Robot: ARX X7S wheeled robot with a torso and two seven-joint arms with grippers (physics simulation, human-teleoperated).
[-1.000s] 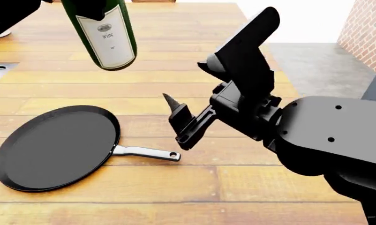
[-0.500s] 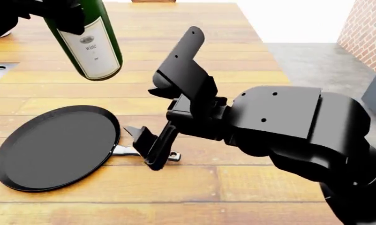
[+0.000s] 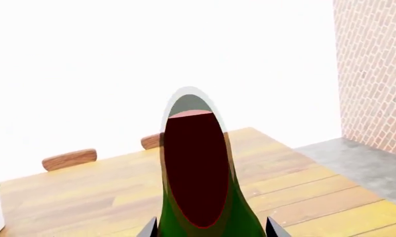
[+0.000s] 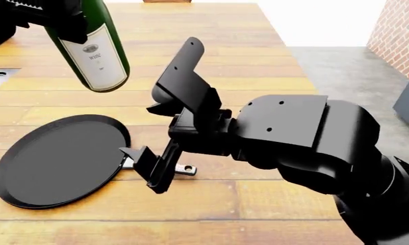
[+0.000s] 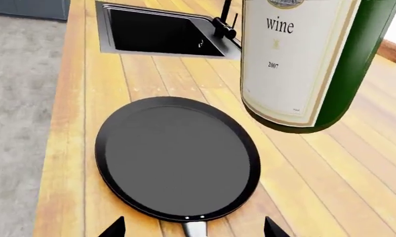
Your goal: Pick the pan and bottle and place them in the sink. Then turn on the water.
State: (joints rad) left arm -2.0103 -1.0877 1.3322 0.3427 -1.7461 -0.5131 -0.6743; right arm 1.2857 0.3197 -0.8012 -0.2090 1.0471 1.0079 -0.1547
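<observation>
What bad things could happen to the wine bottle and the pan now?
The bottle hangs tilted in the left claw above the table; a slip might drop it onto the pan. The right claw is open above the thin handle, so a crooked grab could shove the pan away.

Bottle (image 4: 96,48) aloft (seemingly gripped), pan (image 4: 58,159) on table (image 4: 273,71)

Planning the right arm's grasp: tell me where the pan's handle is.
In the head view, the thin silver-grey metal handle lies on the wooden table, pointing right from the flat black frying pan, below the right claw fingers.
</observation>
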